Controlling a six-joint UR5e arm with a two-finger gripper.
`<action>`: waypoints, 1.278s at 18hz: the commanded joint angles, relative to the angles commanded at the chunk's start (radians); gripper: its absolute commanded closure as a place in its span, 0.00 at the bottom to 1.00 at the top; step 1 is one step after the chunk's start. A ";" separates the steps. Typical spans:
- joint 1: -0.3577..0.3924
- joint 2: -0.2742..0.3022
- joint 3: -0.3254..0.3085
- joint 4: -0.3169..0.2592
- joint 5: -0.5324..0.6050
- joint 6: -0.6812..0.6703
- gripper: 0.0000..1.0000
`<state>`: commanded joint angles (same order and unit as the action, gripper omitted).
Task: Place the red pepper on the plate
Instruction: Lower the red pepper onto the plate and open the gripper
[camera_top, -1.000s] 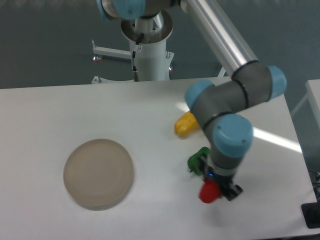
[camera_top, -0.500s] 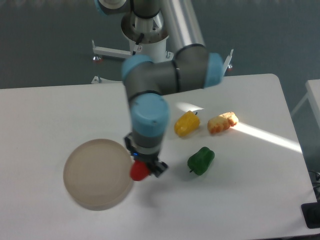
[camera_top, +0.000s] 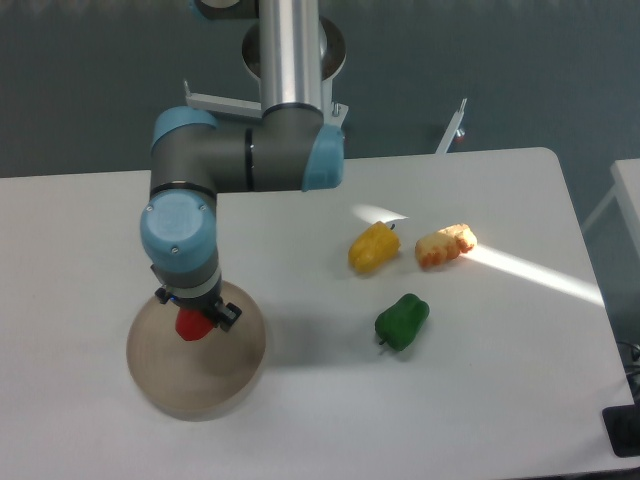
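The small glossy red bell pepper (camera_top: 190, 325) is held in the two-finger gripper (camera_top: 195, 318), whose jaws are closed on it from above; only the lower part of the pepper is seen beneath the wrist. It is carried over the flat round beige-tan plate (camera_top: 180, 385), above the plate's upper portion, roughly at the twelve o'clock side of the disc. The pepper is not touching the plate surface but hanging well above it.

The grip from above is judged to be chosen so that the pepper can be lowered straight down and released without being dragged across the raised rim. The task is judged to be nearly done: the pepper is over its target, and only the lowering and the parting of the jaws are left. A release nearer the plate's centre would be safer, since a rounded pepper dropped close to the rim could roll off.

On the white table (camera_top: 80, 230), well apart from the plate at about three o'clock from it, a green bell pepper (camera_top: 402, 321) is lying. Farther off at about two o'clock, a yellow pepper (camera_top: 373, 247) is set just beside a pale orange, crusty food piece (camera_top: 445, 245). None of these is in the way of the descent.
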<state>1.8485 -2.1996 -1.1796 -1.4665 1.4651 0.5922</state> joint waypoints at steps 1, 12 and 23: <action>0.000 -0.005 0.000 0.002 0.000 0.000 0.51; 0.000 -0.045 -0.011 0.087 -0.017 -0.071 0.51; 0.002 -0.049 -0.029 0.120 -0.040 -0.086 0.51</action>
<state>1.8500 -2.2488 -1.2088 -1.3468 1.4251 0.5062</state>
